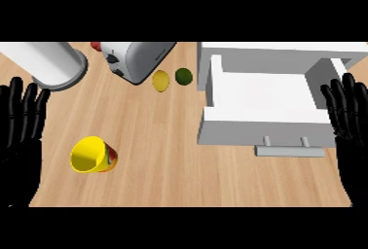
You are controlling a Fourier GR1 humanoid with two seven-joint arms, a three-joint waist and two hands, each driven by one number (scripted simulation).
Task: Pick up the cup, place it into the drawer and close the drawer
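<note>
Wood tabletop (179,160): yellow cup (93,154) upright left, white drawer (262,104) pulled open right. Left hand (20,129) & right hand (351,121) at edges, fingers straight, holding nothing.

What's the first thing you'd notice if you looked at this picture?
The bright yellow cup stands upright on the wooden counter, near the lower left. Across from it at the right, the white drawer stands pulled open. A black left hand and right hand rest open at the two side edges, fingers up.
</note>
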